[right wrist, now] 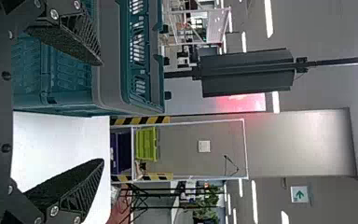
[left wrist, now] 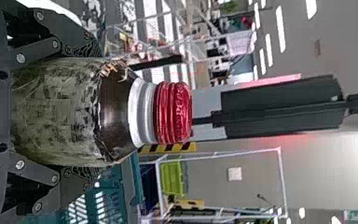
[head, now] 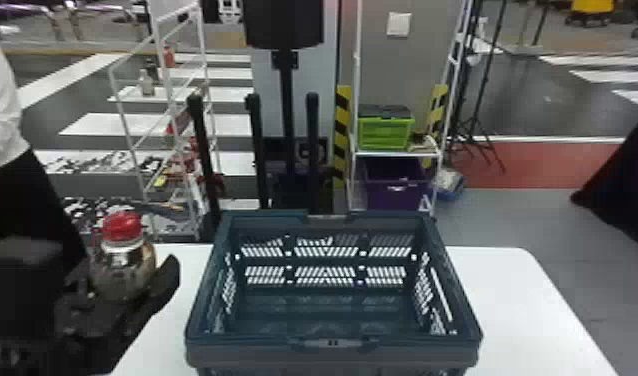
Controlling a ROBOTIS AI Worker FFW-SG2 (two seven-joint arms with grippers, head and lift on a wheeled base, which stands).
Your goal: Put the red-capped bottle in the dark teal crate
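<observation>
White table [head: 503, 280] bears the dark teal crate [head: 253, 354]; left gripper [left wrist: 95, 112], fingers clamped round the upright red-capped bottle [head: 124, 265], has the crate to its right; right gripper [right wrist: 102, 112] is empty, fingers wide apart.

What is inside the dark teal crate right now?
The crate's slotted walls and far floor show, with nothing lying there. The floor strip against its near wall is hidden behind the near rim. The red-capped bottle is outside, held in the left gripper.

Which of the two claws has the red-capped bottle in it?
The left claw: it grips the red-capped bottle from both sides. The right claw stands open and holds nothing.
</observation>
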